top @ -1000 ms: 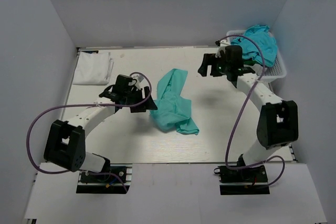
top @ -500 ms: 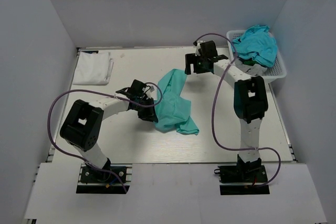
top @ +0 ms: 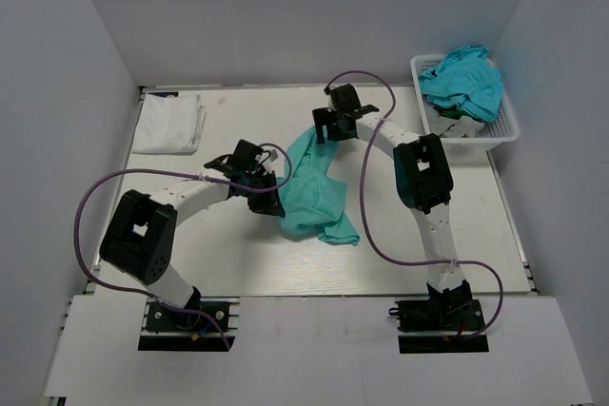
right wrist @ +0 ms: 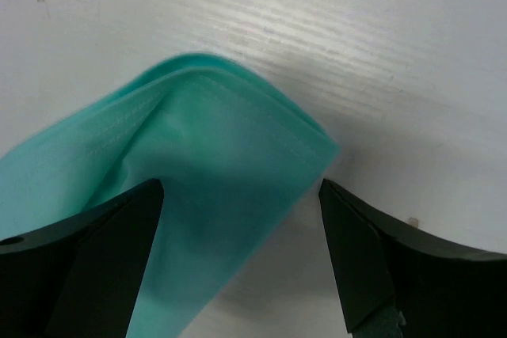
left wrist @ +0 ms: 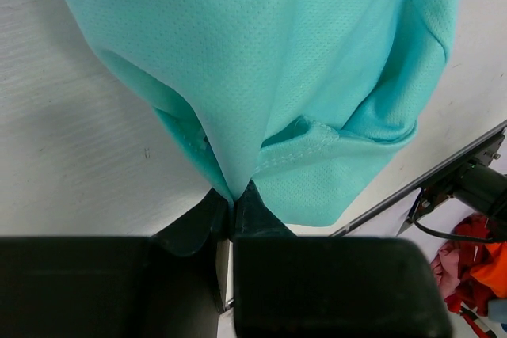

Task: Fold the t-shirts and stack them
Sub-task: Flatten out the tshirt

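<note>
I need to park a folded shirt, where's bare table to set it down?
Bare table: the far strip between the white t-shirt and the right gripper, the near edge between the mint green t-shirt and the arm bases, and the right side nearer than the basket. Crowded around that shirt, which the left gripper grips.

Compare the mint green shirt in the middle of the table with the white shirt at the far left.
The mint shirt lies crumpled and loose; the white shirt is folded into a flat rectangle. The left gripper is shut on the mint shirt's edge; nothing touches the white shirt. Both lie on the table, outside the basket.
</note>
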Available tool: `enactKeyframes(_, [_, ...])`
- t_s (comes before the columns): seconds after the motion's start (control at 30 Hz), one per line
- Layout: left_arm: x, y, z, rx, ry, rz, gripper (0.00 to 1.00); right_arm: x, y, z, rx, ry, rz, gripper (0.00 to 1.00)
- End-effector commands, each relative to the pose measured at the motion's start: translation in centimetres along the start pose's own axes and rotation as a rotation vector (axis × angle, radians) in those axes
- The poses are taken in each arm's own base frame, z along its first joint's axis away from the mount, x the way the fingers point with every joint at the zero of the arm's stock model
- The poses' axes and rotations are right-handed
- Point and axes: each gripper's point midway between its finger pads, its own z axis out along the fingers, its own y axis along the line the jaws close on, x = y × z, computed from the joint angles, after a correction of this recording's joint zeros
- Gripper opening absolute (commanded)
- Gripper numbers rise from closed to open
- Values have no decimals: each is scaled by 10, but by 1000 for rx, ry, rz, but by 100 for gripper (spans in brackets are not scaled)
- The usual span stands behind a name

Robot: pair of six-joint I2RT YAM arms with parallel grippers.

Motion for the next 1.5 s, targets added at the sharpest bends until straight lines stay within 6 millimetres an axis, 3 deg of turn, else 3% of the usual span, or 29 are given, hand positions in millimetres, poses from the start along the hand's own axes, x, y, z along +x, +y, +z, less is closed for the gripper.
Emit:
enactKeyframes(0.0, [-15, -17, -17, 26, -62, 26, 8, -12, -5, 5, 82, -39, 15, 84])
enactKeyframes(0.07, [-16, -19, -21, 29, -67, 29, 8, -5, -7, 11, 117, -28, -1, 78])
enactKeyframes(0.17, [-23, -19, -26, 1, -93, 31, 6, -1, -9, 15, 166, -32, 15, 36])
enactKeyframes(0.2, [-26, -17, -28, -12, -110, 33, 6, -2, -9, 14, 173, -38, 18, 6])
enactKeyframes(0.23, [-29, -19, -33, -17, -127, 37, 6, -3, -10, 12, 178, -39, 25, 0])
enactKeyframes(0.37, [-43, -17, -47, -77, -187, 29, 6, -21, -31, -11, 306, -115, 105, 0])
enactKeyframes(0.4, [-45, -13, -51, -107, -205, 26, 2, -43, -33, -36, 314, -191, 113, 0])
enactKeyframes(0.47, [-54, -18, -61, -112, -243, 45, 0, -50, -44, -52, 366, -245, 110, 0])
enactKeyframes(0.5, [-60, -16, -68, -138, -274, 46, 0, -75, -49, -87, 393, -333, 113, 0])
enactKeyframes(0.57, [-74, -19, -82, -170, -329, 48, 0, -83, -62, -109, 440, -373, 124, 0])
enactKeyframes(0.6, [-78, -16, -93, -206, -365, 46, 0, -101, -70, -145, 486, -440, 140, 0])
enactKeyframes(0.63, [-87, -18, -105, -217, -401, 51, 0, -104, -80, -158, 511, -456, 156, 0])
enactKeyframes(0.7, [-94, -14, -120, -265, -455, 46, 0, -113, -90, -202, 543, -521, 186, 0])
enactKeyframes(0.77, [-103, -16, -146, -282, -538, 40, 0, -109, -112, -223, 595, -544, 231, 0])
enactKeyframes(0.8, [-109, -11, -160, -326, -589, 32, 0, -114, -115, -255, 602, -601, 259, 0])
enactKeyframes(0.87, [-113, -12, -180, -354, -649, 26, 0, -106, -130, -272, 630, -619, 282, 0])
enactKeyframes(0.9, [-115, -13, -197, -366, -698, 21, 0, -109, -132, -308, 624, -688, 307, 0])
enactKeyframes(1.1, [-116, -28, -268, -346, -892, -40, 0, -98, -131, -400, 599, -860, 322, 0])
enactKeyframes(1.37, [-96, -61, -340, -181, -1069, -9, 0, -83, -116, -472, 506, -1000, 318, 0])
enactKeyframes(1.4, [-95, -63, -339, -171, -1063, -4, 0, -81, -114, -482, 496, -1021, 320, 0])
enactKeyframes(1.47, [-94, -62, -334, -167, -1048, -9, 0, -80, -111, -481, 473, -1016, 315, 0])
